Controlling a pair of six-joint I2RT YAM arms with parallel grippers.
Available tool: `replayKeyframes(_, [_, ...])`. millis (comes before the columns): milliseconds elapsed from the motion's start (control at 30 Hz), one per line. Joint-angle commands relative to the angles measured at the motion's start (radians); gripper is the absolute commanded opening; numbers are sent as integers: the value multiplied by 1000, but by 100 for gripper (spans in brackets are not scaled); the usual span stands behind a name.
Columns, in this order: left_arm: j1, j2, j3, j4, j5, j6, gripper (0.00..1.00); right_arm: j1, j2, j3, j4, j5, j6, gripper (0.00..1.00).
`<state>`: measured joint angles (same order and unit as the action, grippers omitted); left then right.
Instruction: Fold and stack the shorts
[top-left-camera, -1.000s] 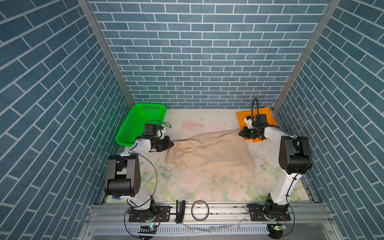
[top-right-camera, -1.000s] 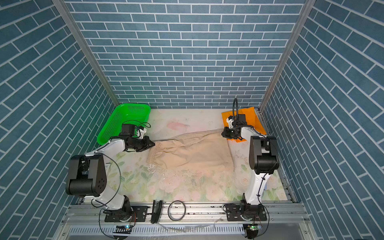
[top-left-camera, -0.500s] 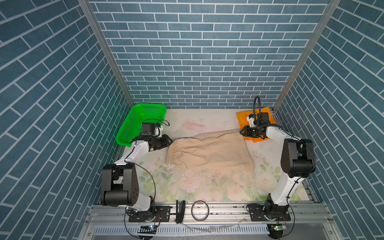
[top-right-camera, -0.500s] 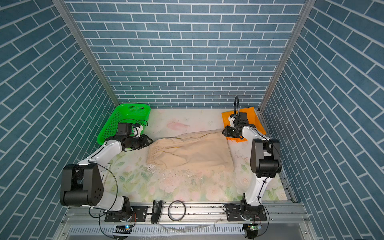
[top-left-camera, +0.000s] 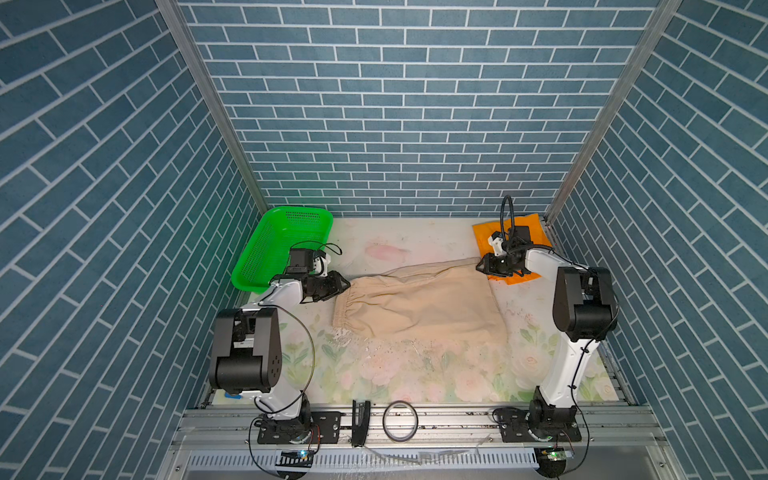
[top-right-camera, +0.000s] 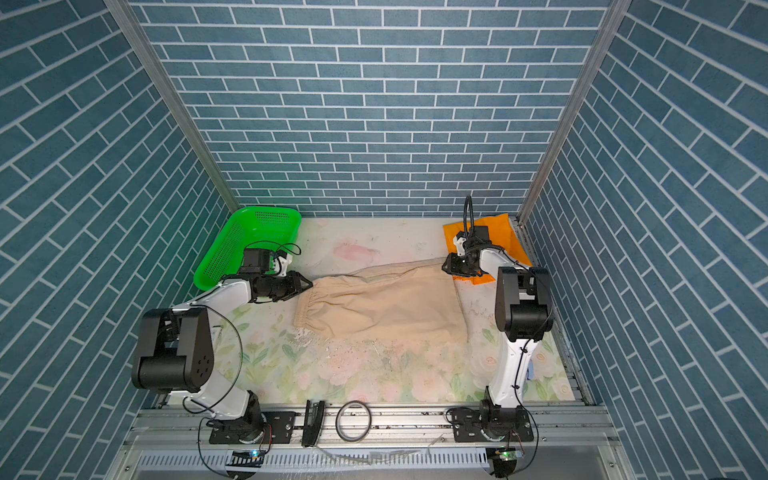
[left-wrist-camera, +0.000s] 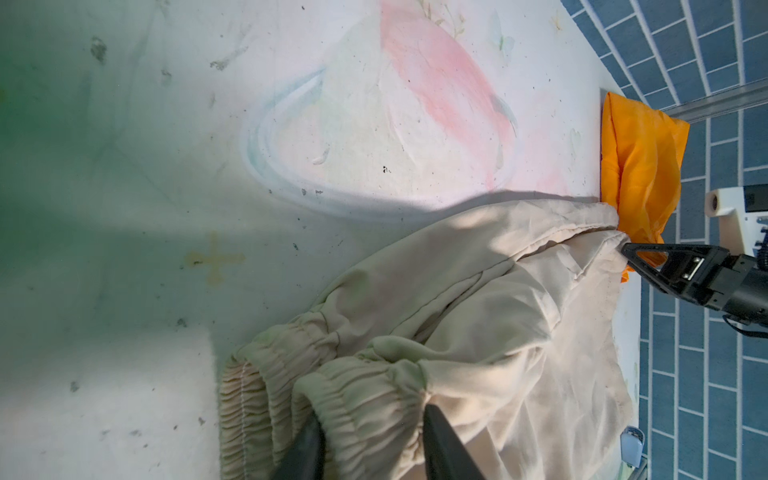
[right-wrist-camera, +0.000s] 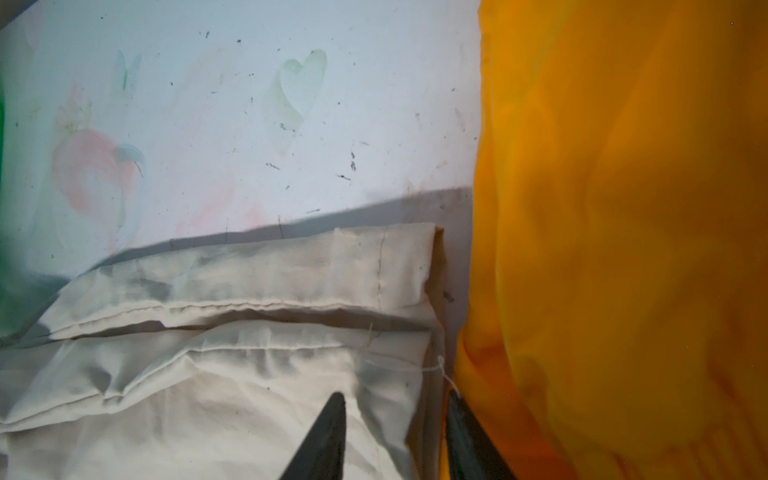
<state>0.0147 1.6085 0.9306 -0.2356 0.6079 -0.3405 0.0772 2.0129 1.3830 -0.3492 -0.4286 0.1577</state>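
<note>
Green basket (top-left-camera: 266, 249) stands at the far left corner, apart from the cloth. Left gripper (top-left-camera: 341, 286) sits at the far waistband corner of the beige shorts (top-left-camera: 419, 307). The left wrist view shows its fingers (left-wrist-camera: 440, 436) parted with gathered elastic between them, and whether the pads press that cloth cannot be told. The beige pair lies mid-table (top-left-camera: 415, 374), waistband left, hems right, apparently doubled, since two waistband layers and two hem layers show. Right gripper (top-left-camera: 482, 266) sits at the far hem corner, its fingers (right-wrist-camera: 328, 432) apart astride the hem edge and not pinching. The orange shorts (top-left-camera: 536, 228) lie at the far right corner, just beside the beige hem. Judgement: the beige fold is in hand, with both jaws let go at the corners. The next move calls for a fresh grip through both layers and a crosswise fold, then stacking with the orange pair. Obscured: the right arm covers much of the orange pair, so its waistband and fold state are unreadable. Both wrist views cut the fingers off at the frame edge.
</note>
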Motion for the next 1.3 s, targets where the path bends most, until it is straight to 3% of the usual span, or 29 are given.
replayKeyframes(0, [4, 16, -6, 27, 35, -3, 33, 6, 30, 49, -36, -72, -5, 27])
replayKeyframes(133, [4, 5, 0, 20, 50, -5, 12, 6, 22, 48, -34, -111, 11, 0])
replayKeyframes(300, [2, -39, 7, -47, -39, 28, 0, 6, -80, 13, -24, -34, 17, 0])
replayKeyframes(600, [0, -133, -11, -76, -142, 54, 0, 5, -212, 11, -68, 105, -25, 0])
replayKeyframes(767, [-9, -129, -38, -28, -177, 52, 1, 3, -173, 39, -73, 137, -35, 0])
replayKeyframes(933, [-19, -46, -32, 33, -191, 50, 16, 3, -68, 72, -55, 110, -25, 2])
replayKeyframes(1000, [-21, -26, -25, 51, -198, 47, 24, 3, -43, 79, -33, 86, -21, 23])
replayKeyframes(1067, [-21, -22, -11, 56, -203, 45, 35, 4, -38, 80, -7, 67, -8, 36])
replayKeyframes(1133, [-22, -34, 12, 48, -203, 45, 60, 4, -55, 79, 5, 58, -4, 49])
replayKeyframes(1200, [-24, -60, 47, 15, -214, 45, 99, 6, -98, 65, 8, 73, -3, 57])
replayKeyframes(1267, [-30, -101, 81, -32, -223, 49, 100, 6, -168, 27, 7, 100, 2, 59])
